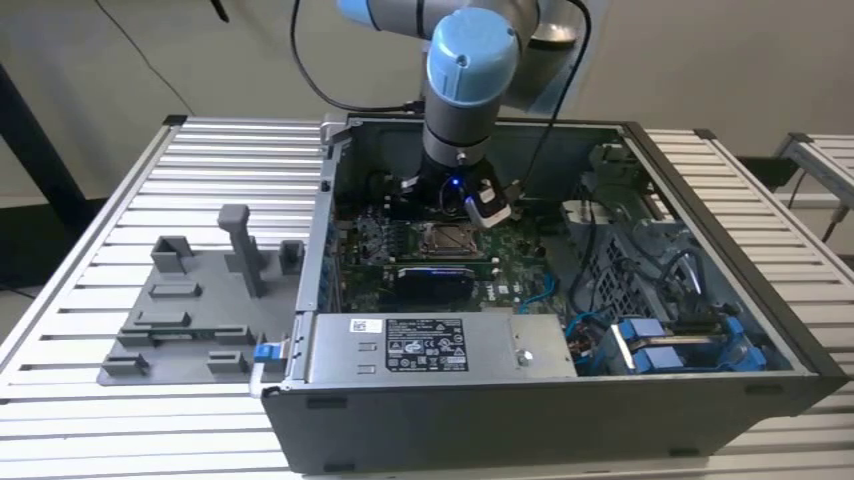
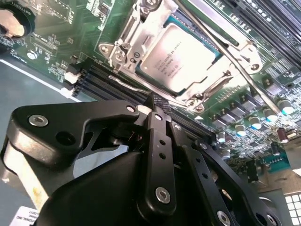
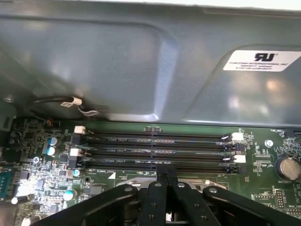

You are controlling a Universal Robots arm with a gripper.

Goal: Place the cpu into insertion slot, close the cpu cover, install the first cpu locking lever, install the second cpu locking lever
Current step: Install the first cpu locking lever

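The cpu (image 2: pixel 181 59) lies flat in the insertion slot (image 1: pixel 447 240), its silver top showing. The cpu cover (image 2: pixel 212 87) is folded down around it, so the chip shows through the square window. One thin locking lever (image 2: pixel 244 70) runs as a long rod along one side of the socket. A second wire lever (image 2: pixel 126 85) lies by the side nearest my fingertips. Whether either is latched I cannot tell. My gripper (image 2: pixel 156 101) hangs just beside the socket, its black fingers pressed together and holding nothing. The gripper (image 3: pixel 165 168) hovers over the board's memory slots, and from outside the gripper (image 1: pixel 467 200) is inside the case.
Several black memory slots (image 3: pixel 155 148) run beside the socket, below the grey case wall (image 3: pixel 141 61). A coin battery (image 3: pixel 288 167) sits on the board. A power supply (image 1: pixel 427 345) lines the case front, with blue connectors (image 1: pixel 667 340) at the exterior view's right. A grey fixture (image 1: pixel 200 300) stands on the slatted table.
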